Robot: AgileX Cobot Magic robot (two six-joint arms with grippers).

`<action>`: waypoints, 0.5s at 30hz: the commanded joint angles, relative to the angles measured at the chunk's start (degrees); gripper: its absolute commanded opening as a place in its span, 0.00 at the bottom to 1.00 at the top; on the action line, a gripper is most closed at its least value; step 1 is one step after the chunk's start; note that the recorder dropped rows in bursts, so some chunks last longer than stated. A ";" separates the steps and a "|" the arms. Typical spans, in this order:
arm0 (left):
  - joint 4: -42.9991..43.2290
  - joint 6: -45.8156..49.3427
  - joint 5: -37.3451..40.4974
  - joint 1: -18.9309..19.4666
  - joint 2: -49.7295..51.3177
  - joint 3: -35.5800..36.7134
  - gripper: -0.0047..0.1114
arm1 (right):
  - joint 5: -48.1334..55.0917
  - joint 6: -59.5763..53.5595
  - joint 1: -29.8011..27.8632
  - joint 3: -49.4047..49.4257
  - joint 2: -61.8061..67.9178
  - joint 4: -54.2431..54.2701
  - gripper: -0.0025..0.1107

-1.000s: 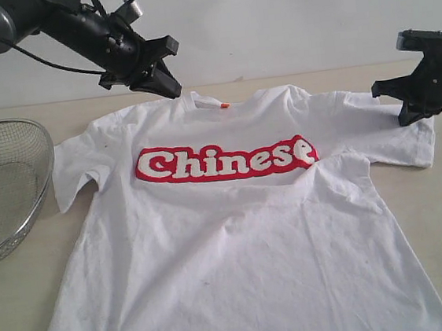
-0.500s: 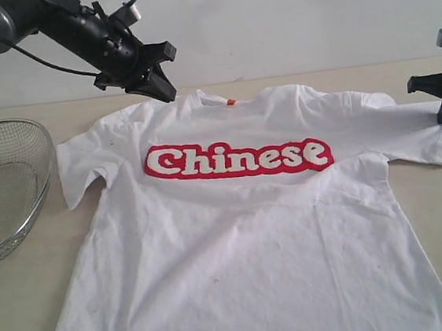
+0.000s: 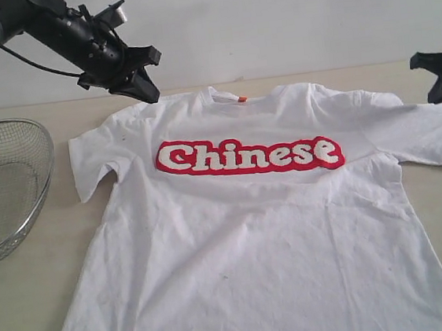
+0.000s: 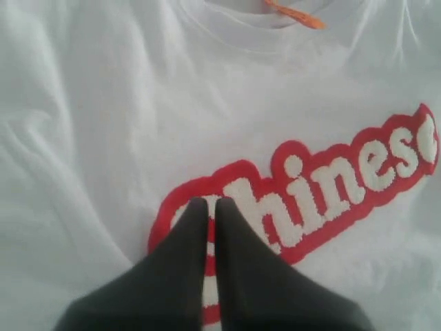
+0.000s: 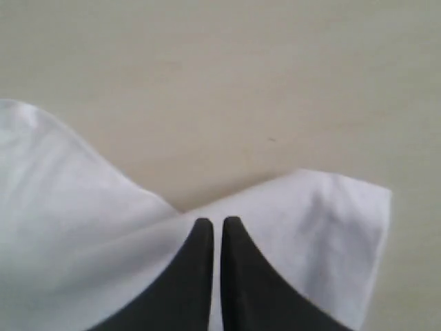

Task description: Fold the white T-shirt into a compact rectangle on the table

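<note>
The white T-shirt [image 3: 245, 242] lies spread flat, front up, on the beige table [image 3: 31, 312]. Its red "Chinese" lettering [image 3: 247, 155] runs across the chest, and an orange neck tag [image 3: 241, 98] sits at the collar. My left gripper [image 3: 149, 94] hangs shut just above the shoulder beside the collar. In the left wrist view its tips [image 4: 211, 201] stand over the start of the lettering [image 4: 331, 186], holding nothing. My right gripper [image 3: 438, 97] is shut at the far edge of the right sleeve. The right wrist view shows the tips [image 5: 215, 222] over the sleeve [image 5: 324, 234], with no cloth between them.
A round wire-mesh basket [image 3: 2, 188] stands at the left edge, close to the left sleeve. A white wall [image 3: 284, 16] backs the table. The shirt's hem runs out of the exterior view at the bottom. Bare tabletop [image 5: 241, 83] lies beyond the right sleeve.
The shirt has slid to the right and its chest wrinkle has flattened. The right gripper moved right and lifted to the sleeve's edge. The left gripper moved to the left.
</note>
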 commanded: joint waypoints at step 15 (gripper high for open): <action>4.43 3.71 0.18 0.40 -1.83 11.37 0.08 | -2.30 -24.78 11.52 23.82 -18.09 24.50 0.02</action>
